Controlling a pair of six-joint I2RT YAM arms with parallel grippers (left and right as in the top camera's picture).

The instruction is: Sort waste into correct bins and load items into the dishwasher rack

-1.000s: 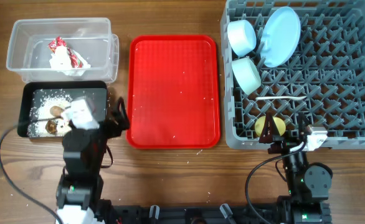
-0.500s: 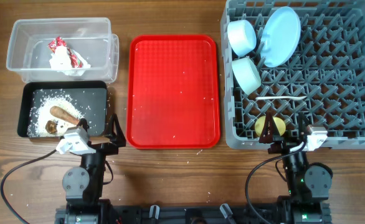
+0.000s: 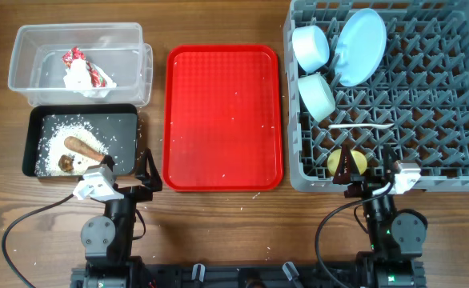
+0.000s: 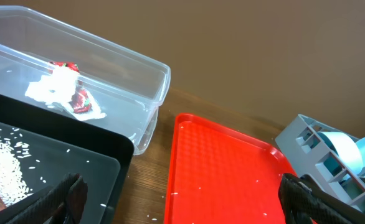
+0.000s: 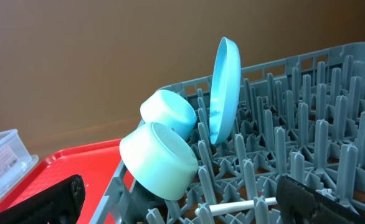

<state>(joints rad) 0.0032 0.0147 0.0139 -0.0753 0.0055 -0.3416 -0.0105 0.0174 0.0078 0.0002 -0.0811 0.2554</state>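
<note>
The wrapper and napkin point(image 3: 85, 72) lie in the clear tub point(image 3: 130, 40). Rice crumbs point(image 3: 57, 134), the brown sausage piece point(image 3: 83, 147) and a small lump point(image 3: 66, 162) lie in the black tray point(image 3: 126, 116). The grey rack point(image 3: 426, 120) holds the plate point(image 3: 361, 46), two bowls point(image 3: 310, 46) point(image 3: 318, 96), the spoon point(image 3: 361, 126) and the yellow cup point(image 3: 354, 162). My left gripper point(image 3: 127, 168) point(image 4: 182, 208) is open and empty at the table's front, between the black tray and the red tray. My right gripper point(image 3: 368, 170) point(image 5: 179, 211) is open and empty at the rack's front edge.
The flat red serving tray point(image 3: 222, 116) lies in the middle, with a few white crumbs on it. It also shows in the left wrist view point(image 4: 226, 168). Cables run along the table's front by both arm bases.
My left arm has pulled back from over the black tray to the table's front edge, uncovering the sausage piece. It has been still for the last half second. The right arm has not moved.
</note>
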